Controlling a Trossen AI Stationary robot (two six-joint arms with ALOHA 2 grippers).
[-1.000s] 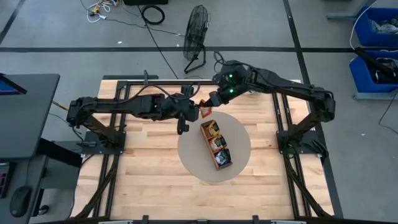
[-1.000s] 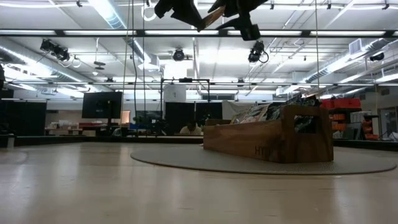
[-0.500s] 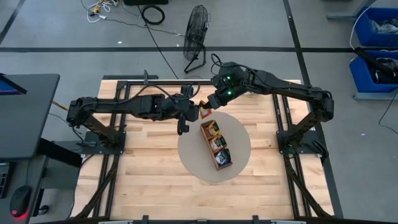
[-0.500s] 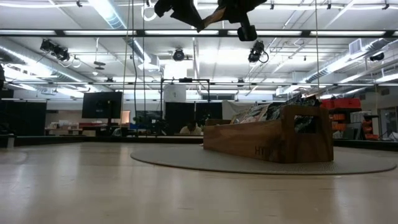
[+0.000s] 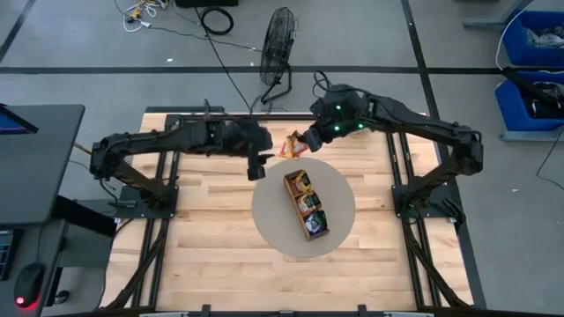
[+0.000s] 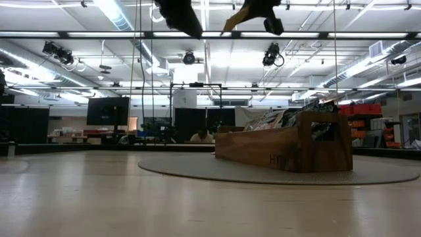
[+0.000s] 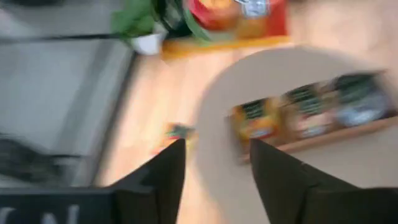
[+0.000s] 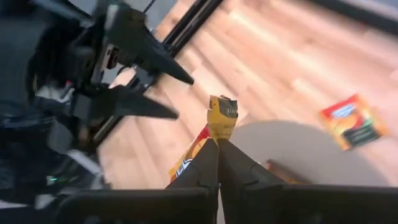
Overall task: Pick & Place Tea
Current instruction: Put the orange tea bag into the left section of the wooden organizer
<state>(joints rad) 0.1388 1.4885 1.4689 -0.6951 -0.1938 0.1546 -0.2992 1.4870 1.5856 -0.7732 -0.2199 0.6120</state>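
Note:
My right gripper (image 8: 217, 143) is shut on a yellow tea sachet (image 8: 222, 115), high above the table's far middle (image 5: 291, 145). My left gripper (image 8: 163, 87) stands open just to the left of it (image 5: 269, 143), apart from the sachet, with nothing between its fingers (image 7: 214, 165). Below and nearer, the wooden tray (image 5: 306, 204) with several sachets in it rests on the round mat (image 5: 339, 189). One orange sachet (image 8: 353, 121) lies flat on the table beside the mat. In the low view both grippers show at the top edge, the sachet (image 6: 230, 25) between them. My right gripper pinches the yellow sachet by one edge (image 8: 219, 134) between its two fingertips. The fingers slant downward, coming from the table's right. The sachet sticks out beyond the fingertips toward my left gripper, lifted well clear of the table.
Another small sachet (image 7: 180, 132) lies on the bare wood by the mat's edge. Black frame rails (image 5: 225, 117) run along the table's far side and both sides. The strip of table nearer than the mat (image 5: 220, 255) is bare wood.
My right gripper has shut on the sachet that my left gripper was holding up. My left gripper has then opened, let go, rolled its wrist and drawn back toward the table's left. My right gripper has gone a little up and right with the sachet.

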